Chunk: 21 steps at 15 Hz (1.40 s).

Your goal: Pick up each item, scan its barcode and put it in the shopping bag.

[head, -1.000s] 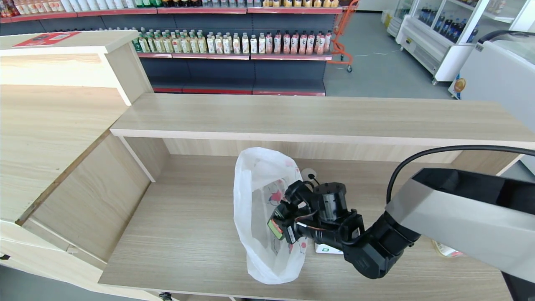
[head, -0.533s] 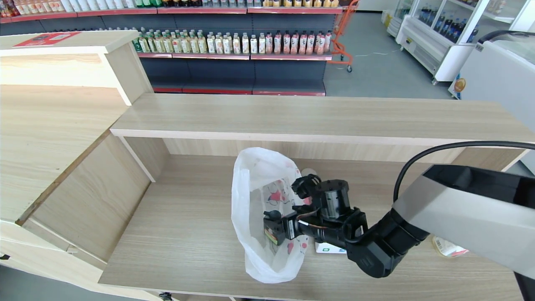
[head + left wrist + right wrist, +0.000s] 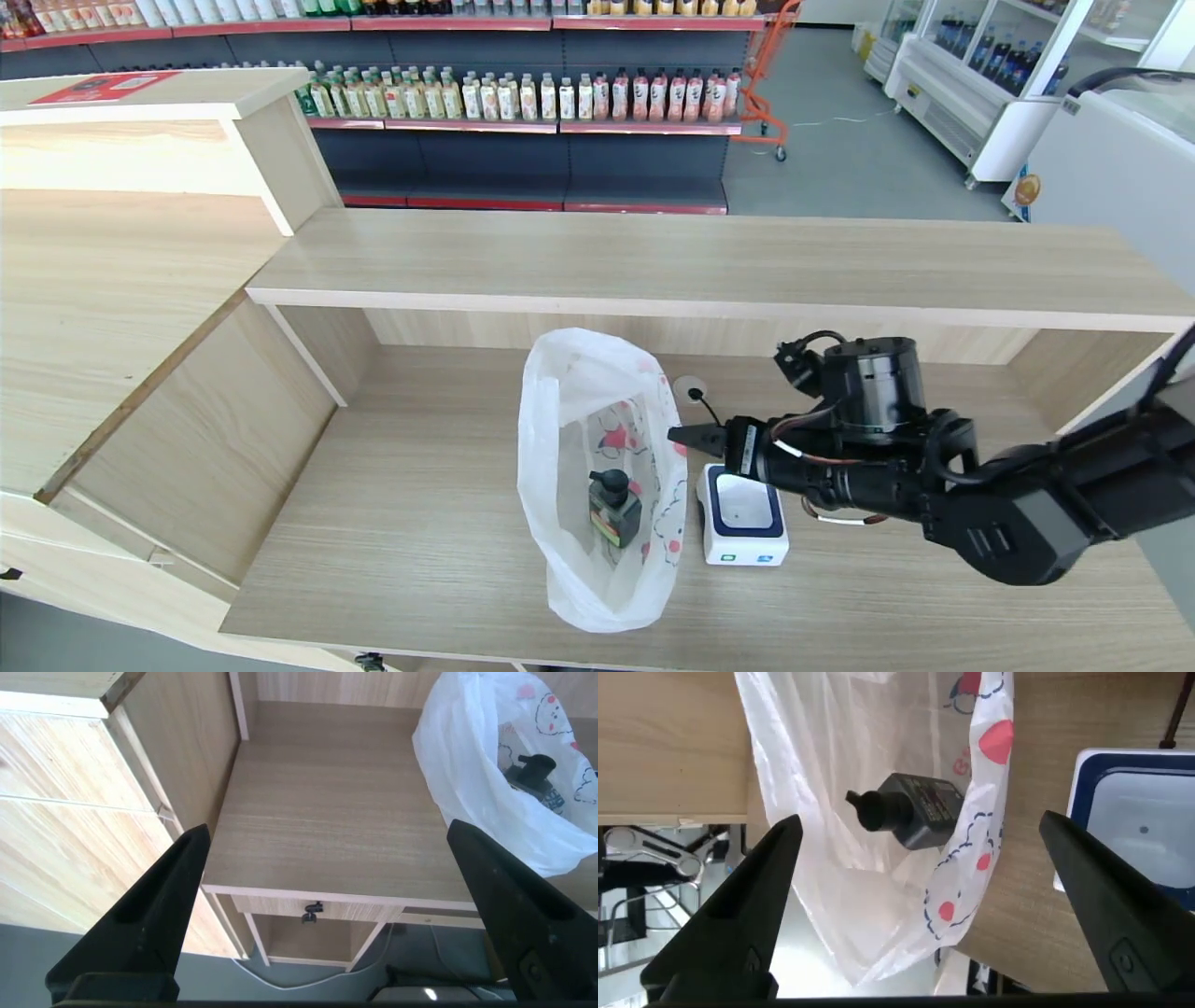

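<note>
Though the checkout counter (image 3: 420, 523) is a broad stretch of pale wood, all the business sits near its middle, where the white shopping bag (image 3: 560, 420) stands with its mouth open toward the ceiling. The right gripper (image 3: 680, 435) hangs at a downward slant just beside the bag's rim, above the far end of the scanner. Its fingers are spread wide and there is nothing between them. The left gripper (image 3: 327, 835) is off to the other side, above the near edge of the counter and well apart from the bag, and its fingers are likewise parted and empty.

The small white scanner (image 3: 742, 513) with the blue-framed window lies flat on the counter, just beside the bag on the robot's right. Smallest of all is the dark pump bottle (image 3: 613, 509), which sits low inside the bag, leaning a little, with its pump head uppermost.

From where I stand, I would say this item is finished with: it is in the bag and neither gripper is touching it. Whether its barcode got read I cannot tell. Whether more goods wait to be picked up I cannot tell either. If so, each needs the same lift, scan and drop.
</note>
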Motion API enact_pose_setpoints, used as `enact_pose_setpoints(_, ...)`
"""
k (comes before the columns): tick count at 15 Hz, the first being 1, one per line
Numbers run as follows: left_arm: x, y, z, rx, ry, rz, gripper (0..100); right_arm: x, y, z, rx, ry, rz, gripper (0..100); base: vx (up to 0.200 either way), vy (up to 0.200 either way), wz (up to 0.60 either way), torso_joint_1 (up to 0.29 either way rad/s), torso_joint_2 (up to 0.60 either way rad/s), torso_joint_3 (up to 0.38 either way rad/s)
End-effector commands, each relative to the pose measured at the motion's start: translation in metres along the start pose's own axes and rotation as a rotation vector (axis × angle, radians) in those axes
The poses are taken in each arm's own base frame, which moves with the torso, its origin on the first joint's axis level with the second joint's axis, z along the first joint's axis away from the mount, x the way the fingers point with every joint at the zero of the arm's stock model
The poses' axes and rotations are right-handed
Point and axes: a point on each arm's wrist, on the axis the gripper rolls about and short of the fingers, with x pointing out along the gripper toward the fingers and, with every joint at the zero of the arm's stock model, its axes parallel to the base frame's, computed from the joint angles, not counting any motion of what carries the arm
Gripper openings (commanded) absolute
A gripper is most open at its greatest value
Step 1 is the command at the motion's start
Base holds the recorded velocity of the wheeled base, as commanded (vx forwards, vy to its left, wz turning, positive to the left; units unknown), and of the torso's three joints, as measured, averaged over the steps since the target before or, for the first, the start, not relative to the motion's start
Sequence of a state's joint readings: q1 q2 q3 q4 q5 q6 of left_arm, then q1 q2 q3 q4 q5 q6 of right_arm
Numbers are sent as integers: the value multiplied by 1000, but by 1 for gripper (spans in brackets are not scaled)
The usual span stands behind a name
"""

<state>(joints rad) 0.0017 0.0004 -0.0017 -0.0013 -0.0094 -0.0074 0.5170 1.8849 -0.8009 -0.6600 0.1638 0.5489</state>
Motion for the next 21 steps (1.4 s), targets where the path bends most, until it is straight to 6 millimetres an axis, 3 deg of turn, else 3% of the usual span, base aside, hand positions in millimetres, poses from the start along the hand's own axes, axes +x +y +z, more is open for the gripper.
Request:
enact_pose_setpoints(1,0,0,0,0,-1,0,100,-86,17,10,-8,-80,55,100,0,0,0,0,0,0)
enact_pose_setpoints(3,0,0,0,0,-1,0,100,-124,5,4,-143,-81,-31,100,0,0,0,0,0,0)
enact_pose_setpoints(4,0,0,0,0,-1,2,100,-146,-13,2,-255,-91,-151,100,0,0,0,0,0,0)
enact_pose_setpoints(7,0,0,0,0,-1,0,100,-167,-31,18,-302,-203,-334,100,0,0,0,0,0,0)
enact_pose_setpoints(9,0,0,0,0,-1,0,100,-182,-22,23,-213,-263,-254,100,0,0,0,0,0,0)
enact_pose_setpoints(19,0,0,0,-3,-1,0,100,-193,-31,1,-140,-226,-347,100,0,0,0,0,0,0)
enact_pose_setpoints(21,0,0,0,-3,-1,2,100,-194,-33,-5,-133,-215,-354,100,0,-200,0,0,5,5)
